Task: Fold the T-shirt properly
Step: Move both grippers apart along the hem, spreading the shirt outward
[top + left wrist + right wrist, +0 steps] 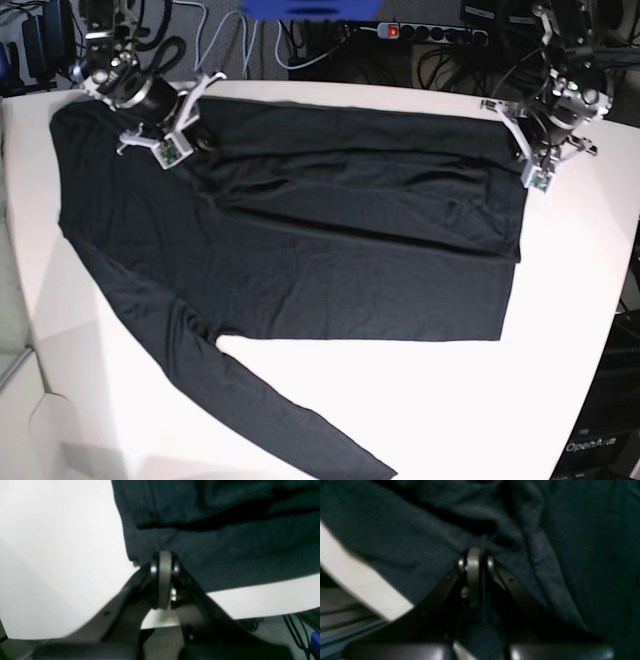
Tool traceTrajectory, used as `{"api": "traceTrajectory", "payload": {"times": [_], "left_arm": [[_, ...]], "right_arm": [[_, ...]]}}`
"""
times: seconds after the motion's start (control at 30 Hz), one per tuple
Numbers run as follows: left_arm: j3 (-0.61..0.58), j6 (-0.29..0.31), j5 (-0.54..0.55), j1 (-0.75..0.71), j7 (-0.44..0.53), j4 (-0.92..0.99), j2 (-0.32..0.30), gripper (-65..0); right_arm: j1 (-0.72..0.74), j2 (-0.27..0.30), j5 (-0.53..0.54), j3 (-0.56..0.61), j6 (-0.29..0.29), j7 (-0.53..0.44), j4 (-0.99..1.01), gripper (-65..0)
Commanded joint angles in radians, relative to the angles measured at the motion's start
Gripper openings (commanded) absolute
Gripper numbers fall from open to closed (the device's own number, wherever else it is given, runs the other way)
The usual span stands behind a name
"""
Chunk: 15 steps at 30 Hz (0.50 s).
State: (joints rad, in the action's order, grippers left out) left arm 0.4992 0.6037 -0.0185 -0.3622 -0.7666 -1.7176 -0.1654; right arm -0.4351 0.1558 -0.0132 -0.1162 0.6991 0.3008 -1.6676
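Note:
The black long-sleeved T-shirt (330, 250) lies spread across the white table (450, 400), with one sleeve (290, 425) running toward the near edge. My left gripper (532, 158) is at the shirt's far right corner. In the left wrist view its tips (163, 563) are pressed together on the shirt's edge (225, 555). My right gripper (168, 140) is at the shirt's far left part. In the right wrist view it (473, 560) is shut with dark fabric (395, 537) bunched around it.
A power strip (430, 32) and cables (230, 40) lie beyond the table's far edge. The table edge (250, 610) is close under my left gripper, with cables (295, 630) below it. Bare white table (50, 555) lies beside the shirt.

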Motion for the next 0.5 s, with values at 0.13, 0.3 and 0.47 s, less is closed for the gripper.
{"api": "traceTrajectory", "payload": {"times": [0.13, 0.3, 0.47], "left_arm": [[0.005, 0.000, 0.004, 0.001, 0.012, -0.075, -0.012, -65.0], [0.005, 0.000, 0.004, 0.002, 0.012, -0.111, -0.012, -65.0], [0.009, 0.000, 0.004, 0.064, -0.027, -0.098, -0.010, -65.0]], "right_arm": [[-0.032, 0.003, 0.012, -0.006, -0.001, -0.039, -0.145, -62.5], [-0.024, -0.002, 0.012, -0.010, -0.001, -0.038, -0.230, -62.1], [0.042, 0.055, 0.011, -0.018, -0.001, 0.004, -0.223, -62.0]]}}
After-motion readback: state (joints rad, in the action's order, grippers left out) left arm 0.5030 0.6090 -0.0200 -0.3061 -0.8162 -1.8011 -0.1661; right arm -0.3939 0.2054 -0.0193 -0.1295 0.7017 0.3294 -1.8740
